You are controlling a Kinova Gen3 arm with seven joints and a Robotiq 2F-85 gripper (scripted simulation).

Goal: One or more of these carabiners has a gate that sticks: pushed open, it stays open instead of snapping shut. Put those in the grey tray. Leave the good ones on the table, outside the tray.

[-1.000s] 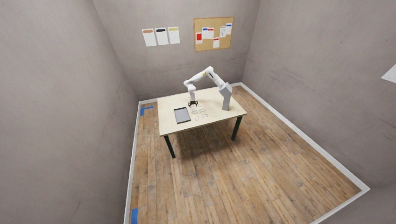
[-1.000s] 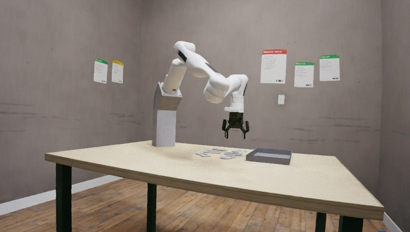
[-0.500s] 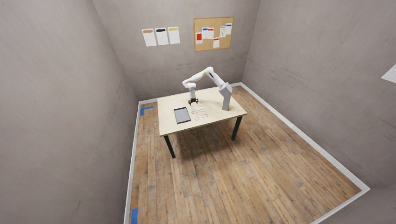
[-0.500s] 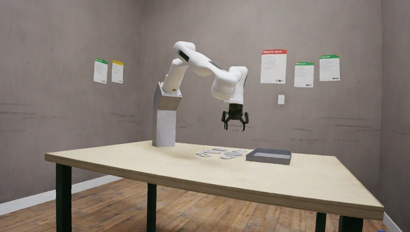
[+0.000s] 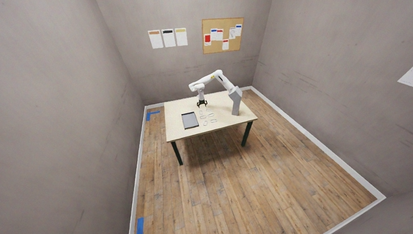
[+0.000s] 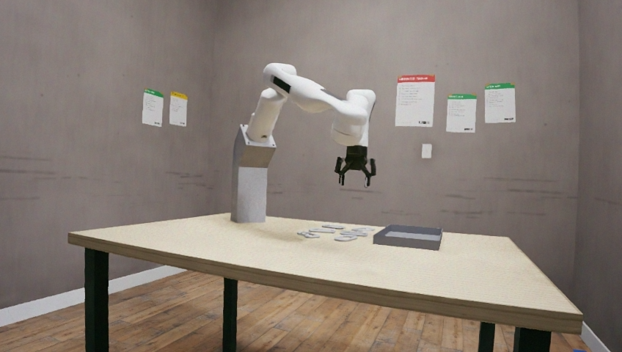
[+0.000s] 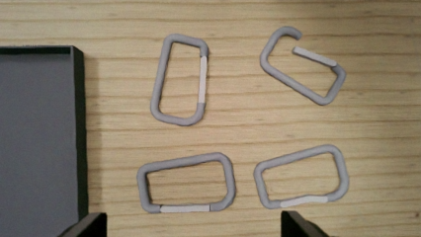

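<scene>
So your gripper (image 5: 201, 106) (image 6: 354, 182) (image 7: 194, 228) is wide open, nothing in it. You've got one carabiner with its gate ajar (image 7: 314, 56), upper right of the wrist view, and the grey tray (image 5: 190, 120) (image 6: 406, 242) (image 7: 37, 143) at left.

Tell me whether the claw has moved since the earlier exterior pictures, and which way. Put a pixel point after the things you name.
Yes, upward: the claw (image 5: 202, 106) (image 6: 354, 185) (image 7: 194, 226) now hangs higher above the level of the grey tray (image 5: 191, 126) (image 6: 405, 241) (image 7: 80, 133) in the exterior view.
</scene>
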